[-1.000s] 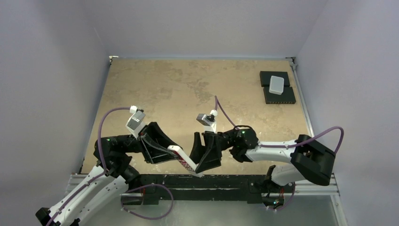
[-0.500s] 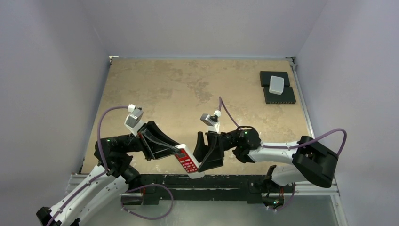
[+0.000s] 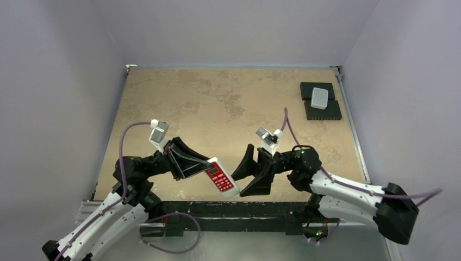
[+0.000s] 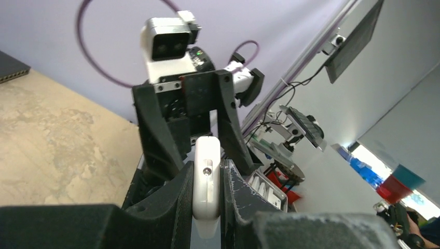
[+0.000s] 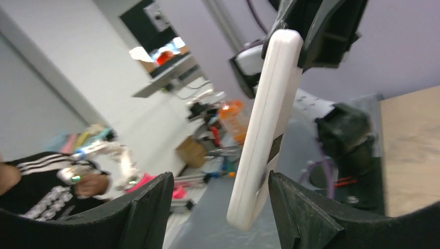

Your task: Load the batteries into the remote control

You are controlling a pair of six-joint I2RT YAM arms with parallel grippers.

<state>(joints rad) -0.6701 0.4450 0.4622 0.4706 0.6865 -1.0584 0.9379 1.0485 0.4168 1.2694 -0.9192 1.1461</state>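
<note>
The remote control (image 3: 220,178) is a small white slab with its red button panel facing up, held off the table near the front edge. My left gripper (image 3: 207,166) is shut on its upper end. In the left wrist view the remote control (image 4: 207,179) shows edge-on, clamped between both pads. My right gripper (image 3: 241,183) stands open just right of the remote's free end, not touching it. In the right wrist view the remote control (image 5: 265,124) hangs slanted ahead of the right gripper (image 5: 218,205), whose fingers are spread wide. The batteries are out of view.
A plain white box (image 3: 319,98) rests on black pads (image 3: 323,110) at the far right of the tan table (image 3: 206,103). The table's front edge and both arm bases lie just below the grippers.
My left gripper closed on the remote and turned it so its red face shows. My right gripper opened wider and drew back to the right, away from the remote.
</note>
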